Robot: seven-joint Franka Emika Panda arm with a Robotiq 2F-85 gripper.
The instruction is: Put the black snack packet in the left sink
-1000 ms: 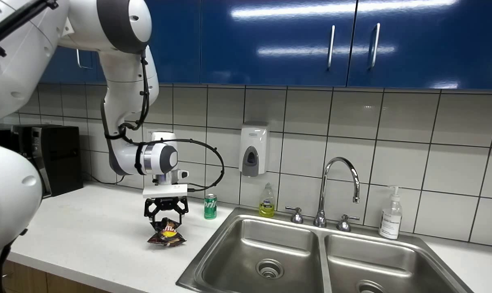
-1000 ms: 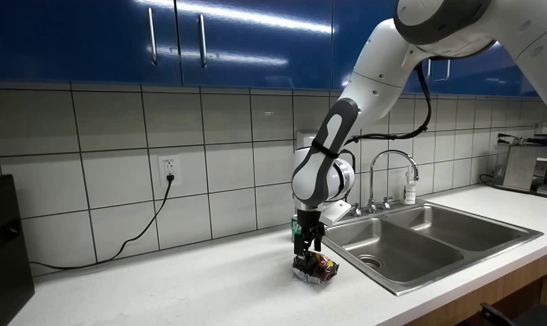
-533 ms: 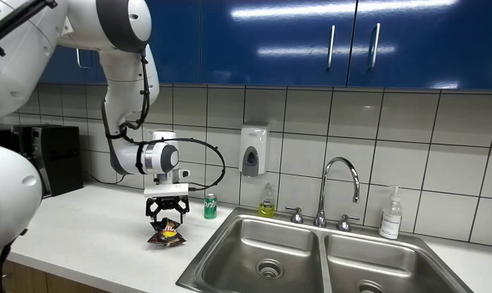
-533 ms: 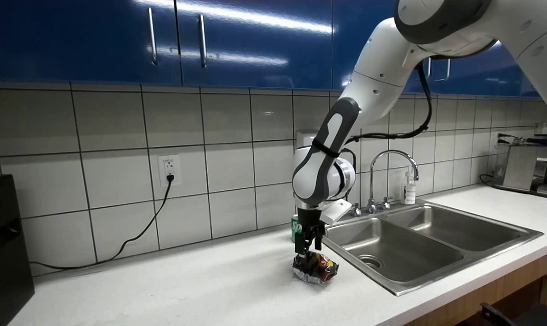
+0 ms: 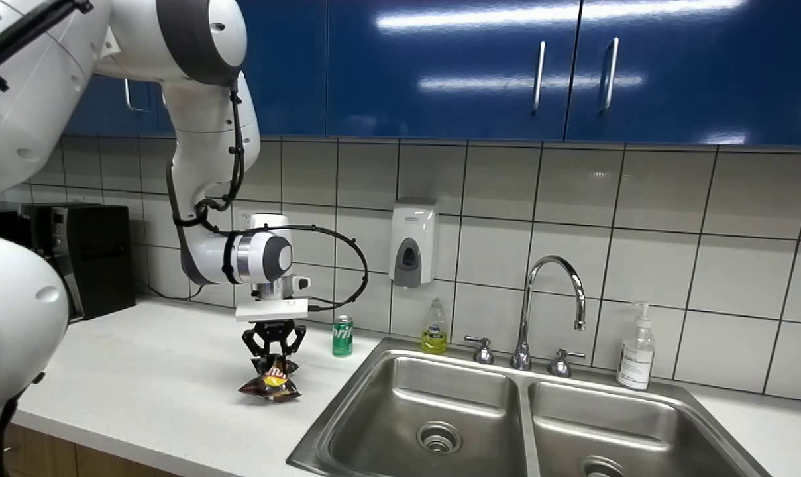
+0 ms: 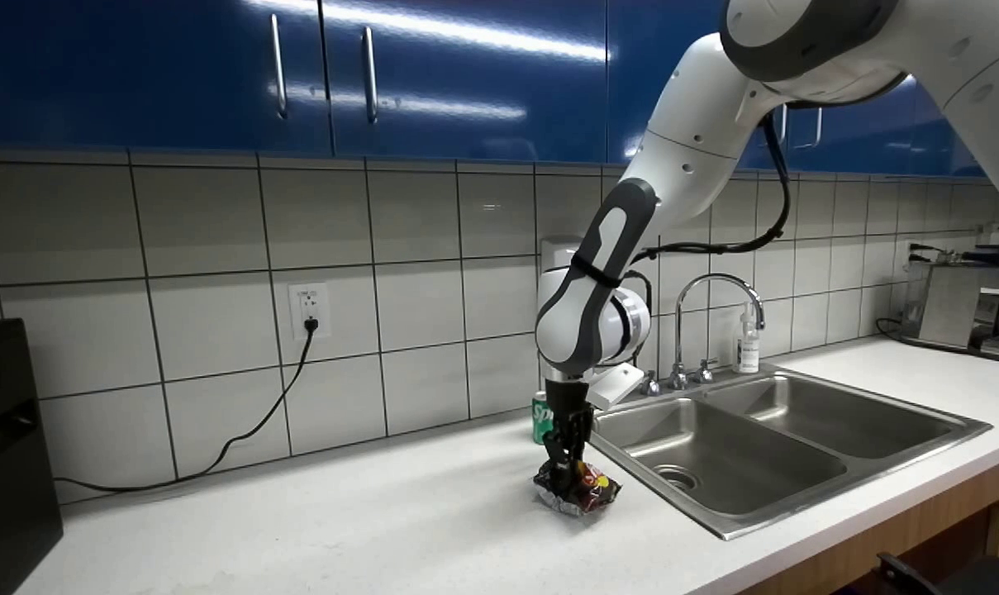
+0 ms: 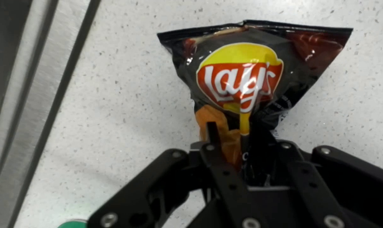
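At lower left in an exterior view, the end effector [image 5: 278,364] grips the packet [image 5: 271,389] across its waist on the counter [image 5: 142,371], presumably so it bunches and holds for carrying to the left sink [image 5: 373,434] at lower centre.

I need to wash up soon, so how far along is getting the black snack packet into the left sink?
Done: the reach; the jaws are down at the black snack packet.
In hand: the grasp; the wrist view shows the packet pinched and creased between the jaws.
To go: lifting, carrying and releasing it; in both exterior views the packet appears to rest on the counter, outside the left sink.
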